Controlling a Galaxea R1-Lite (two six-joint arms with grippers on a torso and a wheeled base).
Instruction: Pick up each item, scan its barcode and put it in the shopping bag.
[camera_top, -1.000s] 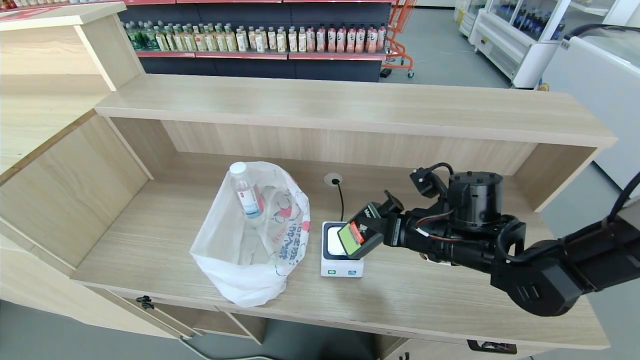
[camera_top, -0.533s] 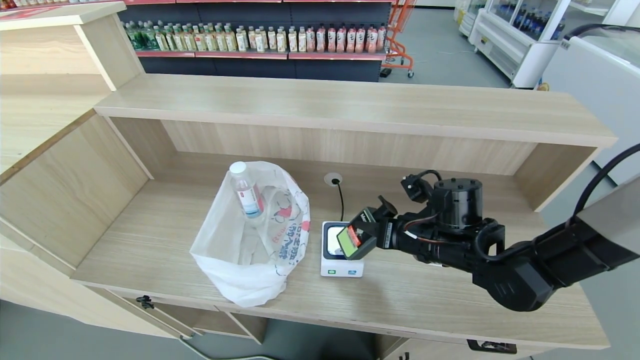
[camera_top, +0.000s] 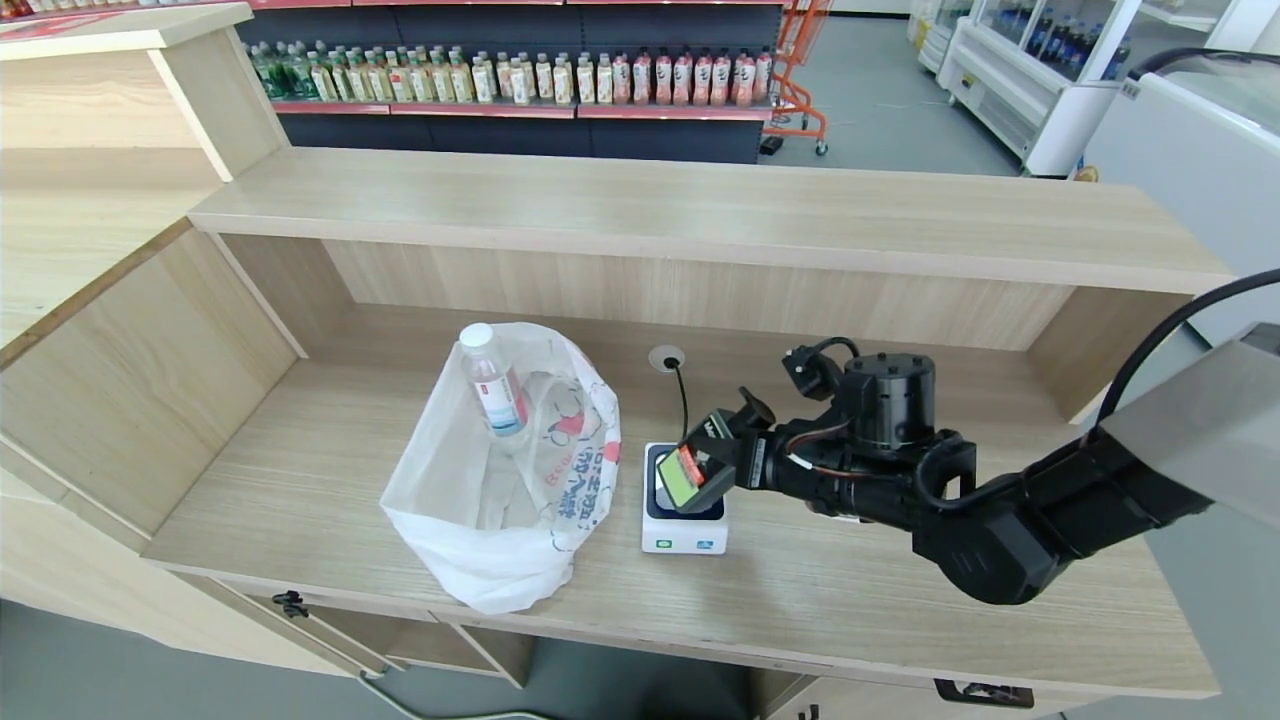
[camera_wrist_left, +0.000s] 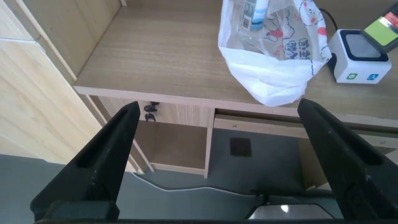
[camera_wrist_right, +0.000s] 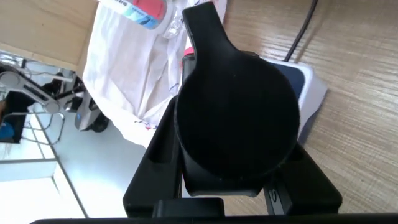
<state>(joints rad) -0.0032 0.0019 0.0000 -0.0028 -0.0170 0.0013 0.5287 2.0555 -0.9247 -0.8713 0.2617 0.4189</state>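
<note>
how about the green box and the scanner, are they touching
Cannot tell. In the head view the green box, held by the right tool, overlaps the scanner, hiding any gap.

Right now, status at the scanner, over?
Right gripper shut on green box, held over scanner. Left gripper open, high off the counter. Shopping bag open beside scanner, bottle inside.

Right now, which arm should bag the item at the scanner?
Right: the right gripper holds the green box over the scanner, next to the shopping bag. The left gripper hangs open off the counter.
</note>
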